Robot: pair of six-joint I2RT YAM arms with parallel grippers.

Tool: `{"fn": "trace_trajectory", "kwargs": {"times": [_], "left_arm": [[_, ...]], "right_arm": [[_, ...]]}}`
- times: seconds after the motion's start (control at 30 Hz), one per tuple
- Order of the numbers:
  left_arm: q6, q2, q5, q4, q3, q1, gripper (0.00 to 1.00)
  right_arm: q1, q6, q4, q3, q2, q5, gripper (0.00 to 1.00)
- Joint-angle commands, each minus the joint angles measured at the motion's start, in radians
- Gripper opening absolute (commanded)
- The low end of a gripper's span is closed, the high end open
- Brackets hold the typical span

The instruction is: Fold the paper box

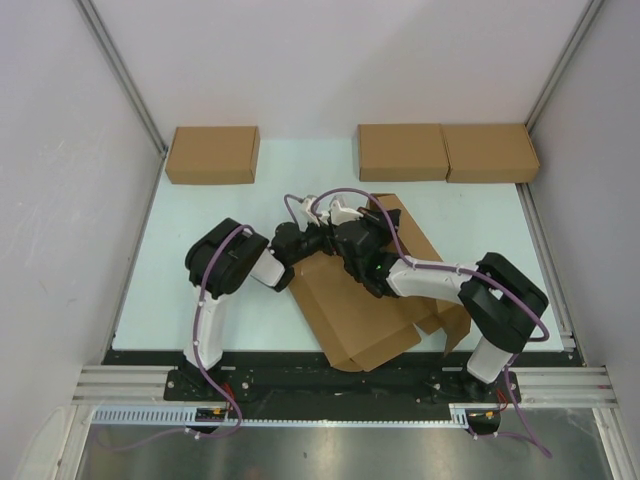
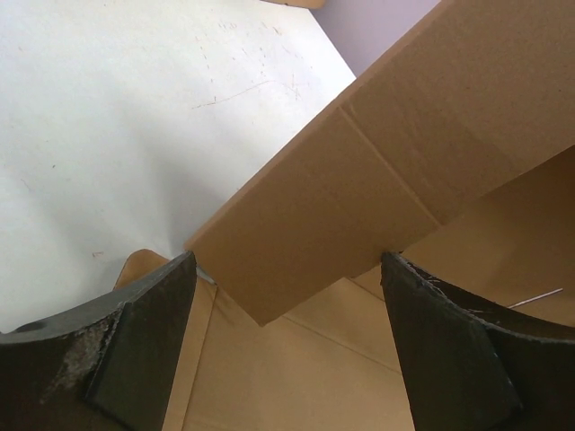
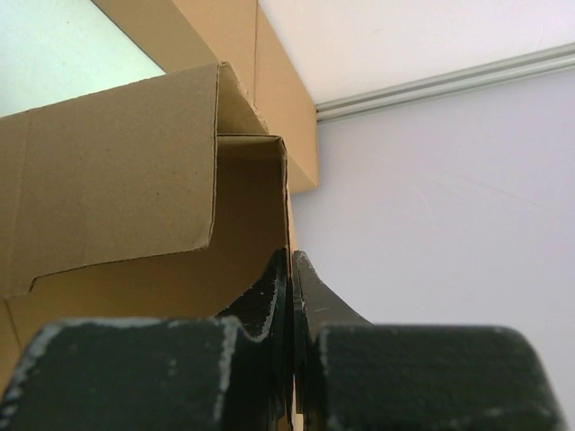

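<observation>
The paper box (image 1: 350, 310) lies partly folded on the table between both arms, a brown cardboard sheet with raised flaps. My left gripper (image 1: 343, 213) hangs over its far part. In the left wrist view it (image 2: 287, 260) stands open, and a raised flap (image 2: 359, 189) of the box juts between the wide-apart fingers without being pinched. My right gripper (image 1: 358, 242) meets it from the right. Seen from the right wrist, it (image 3: 292, 256) is shut on the thin upright wall (image 3: 252, 206) of the box, beside a folded-in flap (image 3: 117, 171).
Three compact brown boxes stand along the back: one at the left (image 1: 212, 154) and two side by side at the right (image 1: 402, 151) (image 1: 490, 152). White walls with metal rails close in both sides. The pale table (image 2: 108, 135) shows left of the box.
</observation>
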Motion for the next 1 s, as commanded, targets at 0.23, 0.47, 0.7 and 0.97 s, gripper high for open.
{"fn": "trace_trajectory", "kwargs": {"times": [0.23, 0.47, 0.7, 0.97], "left_arm": [[0.063, 0.003, 0.036, 0.222, 0.148, 0.003, 0.88], [0.092, -0.001, 0.053, 0.182, 0.182, -0.02, 0.88], [0.012, -0.051, 0.045, 0.266, 0.08, 0.078, 0.9], [-0.092, -0.029, 0.08, 0.352, 0.054, 0.144, 0.95]], "right_arm": [[0.003, 0.234, -0.154, -0.007, -0.031, -0.125, 0.0], [-0.014, 0.248, -0.174, -0.004, -0.054, -0.139, 0.0], [-0.023, 0.28, -0.217, 0.001, -0.081, -0.164, 0.0], [-0.023, 0.324, -0.272, 0.011, -0.104, -0.193, 0.0]]}}
